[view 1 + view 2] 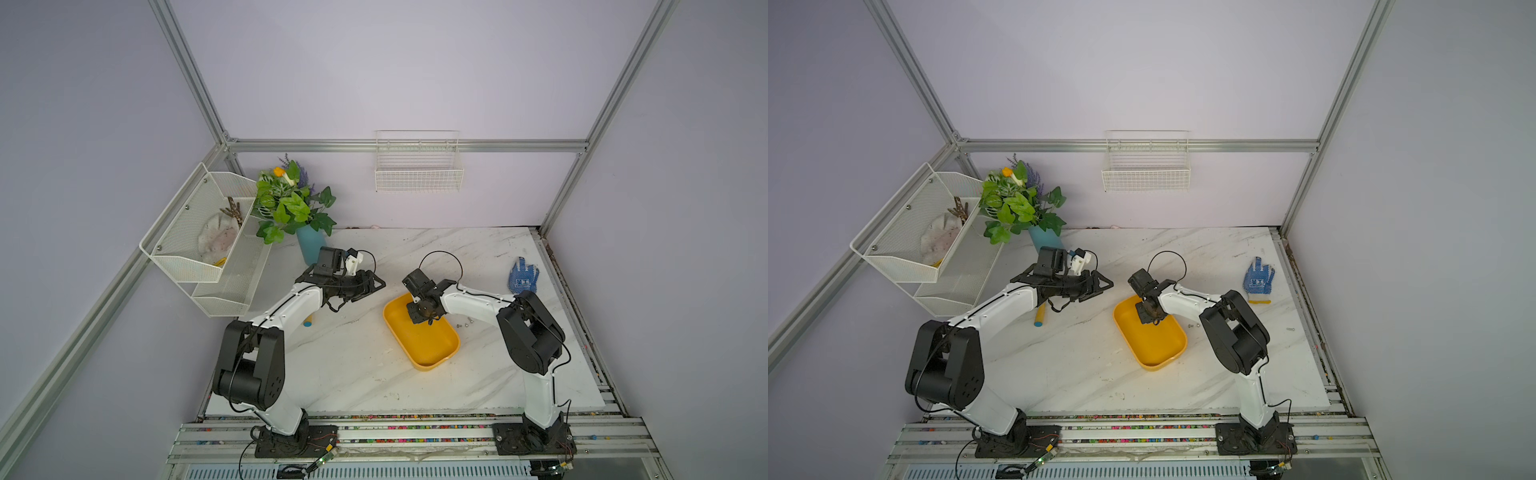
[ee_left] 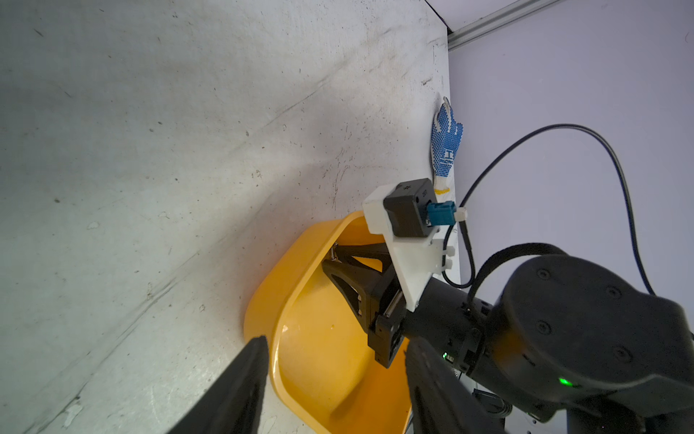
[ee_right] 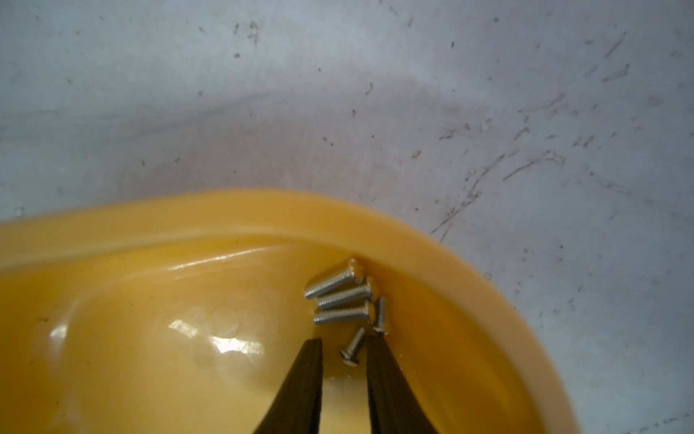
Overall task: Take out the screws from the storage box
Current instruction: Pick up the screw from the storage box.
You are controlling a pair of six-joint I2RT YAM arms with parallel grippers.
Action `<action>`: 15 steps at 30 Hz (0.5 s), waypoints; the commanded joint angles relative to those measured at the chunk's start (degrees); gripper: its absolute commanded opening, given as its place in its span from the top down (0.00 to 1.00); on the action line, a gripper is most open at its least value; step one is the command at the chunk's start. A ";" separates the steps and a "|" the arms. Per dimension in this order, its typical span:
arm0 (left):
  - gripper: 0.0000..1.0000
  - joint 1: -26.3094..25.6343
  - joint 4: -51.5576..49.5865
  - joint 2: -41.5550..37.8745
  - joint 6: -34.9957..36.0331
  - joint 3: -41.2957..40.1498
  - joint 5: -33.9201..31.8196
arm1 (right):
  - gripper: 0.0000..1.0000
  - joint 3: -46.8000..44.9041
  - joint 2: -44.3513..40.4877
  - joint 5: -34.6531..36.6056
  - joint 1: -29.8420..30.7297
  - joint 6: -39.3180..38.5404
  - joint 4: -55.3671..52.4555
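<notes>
right fingers (image 3: 310, 375) — narrow, down in the storage box (image 1: 424, 340), one of the screws (image 3: 345, 295) loose in the gap, not pinched | left fingers (image 2: 240, 387) — wide, holding nothing, left of the box | box sits mid table (image 1: 353, 374), other screws bunched at its far end

**Five screws (image 3: 343, 300) bunched in a corner of the storage box (image 1: 432, 353)**

You've got the bright yellow box sitting flat and open side up, skewed, off to the left of the blue glove (image 1: 523, 276). Look inside. Five silvery screws huddle in one rounded corner, three of them side by side with heads to the wall. A fourth lies crosswise at their heads and a fifth just apart. On the glove side, three more screws (image 1: 459, 326) lie just outside the rim.
</notes>
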 commanded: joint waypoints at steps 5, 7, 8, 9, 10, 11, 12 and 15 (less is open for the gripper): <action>0.37 0.26 -2.31 -0.74 2.04 -2.66 0.03 | 0.74 0.02 2.01 0.44 0.24 0.99 0.47; 0.37 0.34 -2.31 -0.86 2.06 -2.87 -0.07 | 0.74 -0.37 2.11 0.86 0.24 1.07 0.59; 0.37 0.29 -2.25 -0.84 2.06 -2.94 -0.07 | 0.75 -0.38 2.24 1.07 0.16 1.10 0.59; 0.37 0.30 -2.25 -0.84 2.06 -3.02 -0.13 | 0.75 -0.24 2.34 1.39 0.15 1.16 0.50; 0.37 0.33 -2.28 -0.75 2.06 -3.01 -0.14 | 0.78 -0.33 2.42 1.43 0.16 1.16 0.50; 0.37 0.32 -2.33 -0.75 2.06 -3.02 -0.09 | 0.79 -0.31 2.51 1.42 0.16 1.24 0.42; 0.37 0.28 -2.38 -0.75 2.06 -2.95 -0.05 | 0.79 -0.26 2.62 1.42 0.21 1.25 0.25; 0.37 0.34 -2.59 -0.91 2.15 -2.77 -0.07 | 0.79 -0.64 2.69 1.94 0.12 1.59 -0.58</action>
